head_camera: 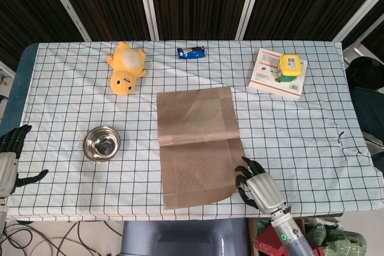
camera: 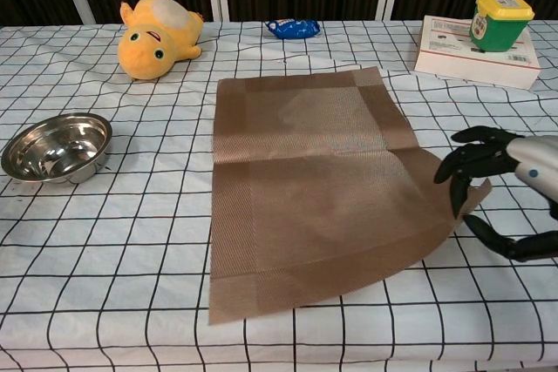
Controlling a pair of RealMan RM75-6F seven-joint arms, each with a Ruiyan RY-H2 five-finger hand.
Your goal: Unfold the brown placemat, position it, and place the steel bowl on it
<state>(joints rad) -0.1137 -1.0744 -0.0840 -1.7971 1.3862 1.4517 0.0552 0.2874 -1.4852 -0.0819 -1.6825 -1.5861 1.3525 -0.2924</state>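
Pinching the mat's point(camera: 327, 189) five-o'clock corner, the right hand point(camera: 510, 202) is placed to position it; the bowl point(camera: 56, 147) waits at nine o'clock, left hand point(head_camera: 8, 163) spread, idle.

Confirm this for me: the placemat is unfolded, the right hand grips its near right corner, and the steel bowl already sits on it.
Not quite. The steel bowl is not on the placemat; it stands apart on the tablecloth to the mat's left, as the head view shows. The rest holds: the mat is unfolded and the right hand grips its near right corner.
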